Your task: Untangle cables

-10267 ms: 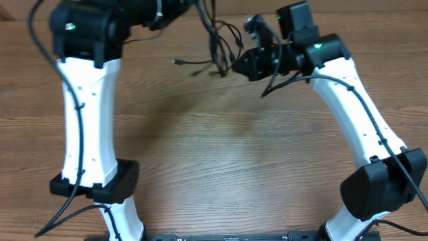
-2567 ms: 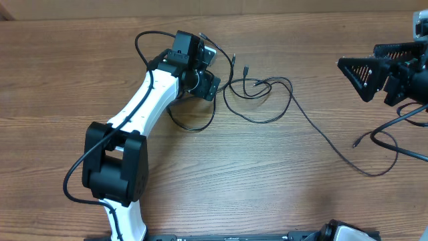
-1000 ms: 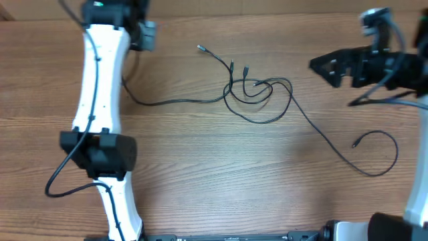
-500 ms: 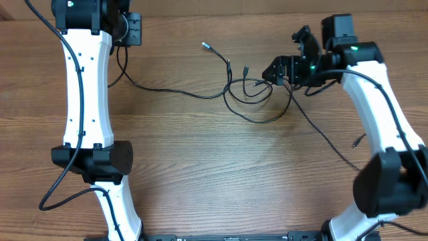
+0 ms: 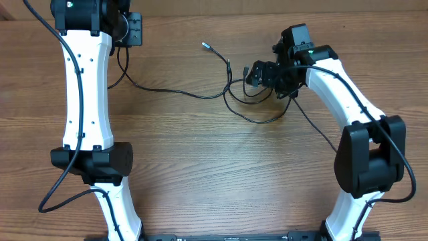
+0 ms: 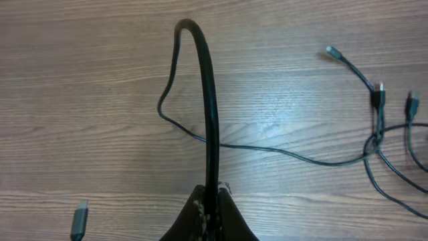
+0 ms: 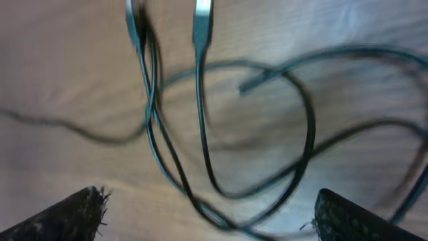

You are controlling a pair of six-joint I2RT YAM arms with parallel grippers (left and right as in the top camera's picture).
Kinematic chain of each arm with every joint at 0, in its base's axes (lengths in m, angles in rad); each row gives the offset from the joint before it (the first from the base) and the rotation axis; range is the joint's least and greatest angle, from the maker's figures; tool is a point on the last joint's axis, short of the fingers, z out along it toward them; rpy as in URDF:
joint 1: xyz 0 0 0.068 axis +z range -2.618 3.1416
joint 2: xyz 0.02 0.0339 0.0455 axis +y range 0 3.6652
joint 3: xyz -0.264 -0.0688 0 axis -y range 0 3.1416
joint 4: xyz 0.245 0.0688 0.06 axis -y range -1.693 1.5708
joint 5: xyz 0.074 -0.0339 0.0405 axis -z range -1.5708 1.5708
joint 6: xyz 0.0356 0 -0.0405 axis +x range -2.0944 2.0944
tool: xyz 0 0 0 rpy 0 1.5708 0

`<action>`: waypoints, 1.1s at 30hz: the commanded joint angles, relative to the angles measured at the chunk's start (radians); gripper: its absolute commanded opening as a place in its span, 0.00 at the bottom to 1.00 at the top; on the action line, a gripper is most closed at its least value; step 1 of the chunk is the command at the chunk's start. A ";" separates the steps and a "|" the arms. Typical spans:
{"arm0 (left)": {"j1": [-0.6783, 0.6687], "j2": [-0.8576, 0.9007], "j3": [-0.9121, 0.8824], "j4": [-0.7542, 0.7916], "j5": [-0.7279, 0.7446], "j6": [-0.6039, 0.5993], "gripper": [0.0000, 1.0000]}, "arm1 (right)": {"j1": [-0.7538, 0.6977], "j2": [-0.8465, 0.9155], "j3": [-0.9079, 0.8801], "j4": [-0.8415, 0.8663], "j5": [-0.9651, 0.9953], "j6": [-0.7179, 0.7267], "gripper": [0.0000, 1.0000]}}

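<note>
Thin black cables (image 5: 257,95) lie looped and crossed on the wooden table (image 5: 200,167) at centre right. One cable strand (image 5: 167,92) runs left from the knot to my left gripper (image 5: 132,31), which is shut on it. In the left wrist view that cable (image 6: 208,100) arches up from the shut left gripper (image 6: 210,204) and back down to the table. My right gripper (image 5: 262,75) hovers just over the tangle, open. Its wide-apart fingertips (image 7: 85,209) flank the loops (image 7: 221,134) in the right wrist view; nothing is held. A metal-tipped plug (image 5: 206,46) lies left of the knot.
Another strand (image 5: 314,124) trails from the knot toward the lower right, passing under the right arm (image 5: 348,100). The left arm (image 5: 85,94) stands along the table's left side. A grey plug (image 6: 79,219) lies near the left gripper. Two plugs (image 7: 202,19) lie just past the right fingers.
The right arm has swung in from the right and now hangs directly over the tangle, its gripper opened. The left gripper keeps its hold on the cable and has moved down and across.
</note>
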 commanded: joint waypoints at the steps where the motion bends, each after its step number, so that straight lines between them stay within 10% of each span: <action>1: -0.003 -0.042 0.024 -0.013 0.074 -0.021 0.04 | -0.002 0.012 -0.008 0.053 0.094 0.234 0.95; 11: -0.015 -0.042 0.024 -0.030 0.080 -0.021 0.04 | -0.002 0.016 -0.055 0.098 0.162 0.395 0.91; 16: -0.015 -0.042 0.024 -0.031 0.116 -0.021 0.04 | 0.000 0.016 -0.118 0.158 0.162 0.422 0.18; 20: -0.015 -0.042 0.024 -0.031 0.129 -0.021 0.04 | 0.011 0.016 -0.166 0.207 0.162 0.439 0.49; 24: -0.015 -0.042 0.024 -0.031 0.129 -0.021 0.04 | 0.033 0.024 -0.190 0.239 0.161 0.439 0.04; 33: -0.015 -0.042 0.024 -0.031 0.129 -0.021 0.04 | -0.076 0.018 -0.048 0.204 0.090 0.400 0.04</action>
